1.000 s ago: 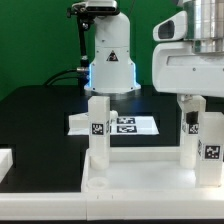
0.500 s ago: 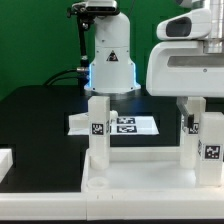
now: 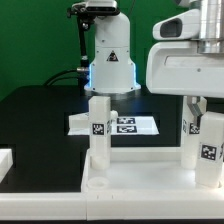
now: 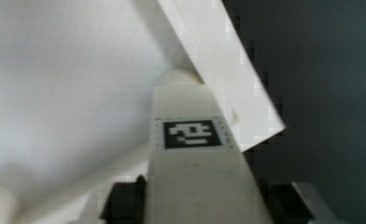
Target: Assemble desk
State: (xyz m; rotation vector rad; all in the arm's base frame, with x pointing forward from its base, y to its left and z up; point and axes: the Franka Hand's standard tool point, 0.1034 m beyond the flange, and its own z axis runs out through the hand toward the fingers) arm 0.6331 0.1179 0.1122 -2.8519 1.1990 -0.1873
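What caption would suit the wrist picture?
Tool straddling a tagged white desk leg beside the white panel.

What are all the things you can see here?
Desk panel: one, white, flat on the black table at the front.
Legs: four seen, white, with black-and-white tags; one stands upright on the panel at the exterior view's left, two stand at its right, one lies on the marker board.
Marker board: one, white with tags, flat on the table behind the panel.
Table: one, black.
Backdrop: green.
Robot base: white, behind the marker board.
Gripper: one, around a tagged leg in the wrist view.
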